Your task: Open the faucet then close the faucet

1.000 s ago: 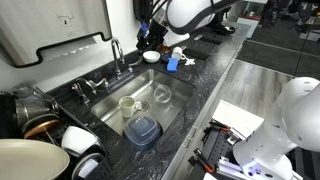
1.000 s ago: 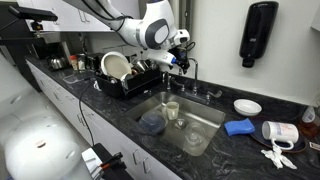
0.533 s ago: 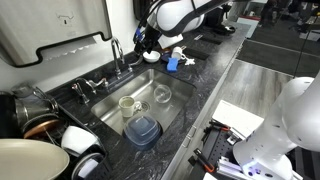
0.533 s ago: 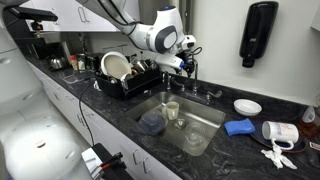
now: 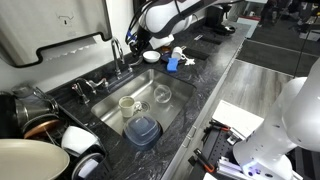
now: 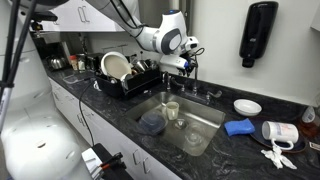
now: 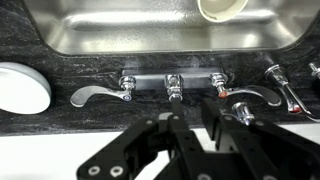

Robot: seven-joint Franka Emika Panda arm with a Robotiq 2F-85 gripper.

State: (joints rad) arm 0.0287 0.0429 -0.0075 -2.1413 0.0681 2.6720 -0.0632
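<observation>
Dark speckled stone counter around a steel sink (image 7: 150, 30): the gripper hangs beside the tap.

Seen from the wrist, the black Robotiq gripper (image 7: 186, 128) is closing its fingers, already mostly shut, holding nothing. Directly beyond them stands the tall slim chrome gooseneck faucet (image 7: 173, 88), at the sink's rear rim. Its lever handles run crosswise, one either side of the faucet's base.

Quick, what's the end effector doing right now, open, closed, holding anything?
End effector: fingers closing, mostly shut, holding nothing, poised beside the faucet.
</observation>
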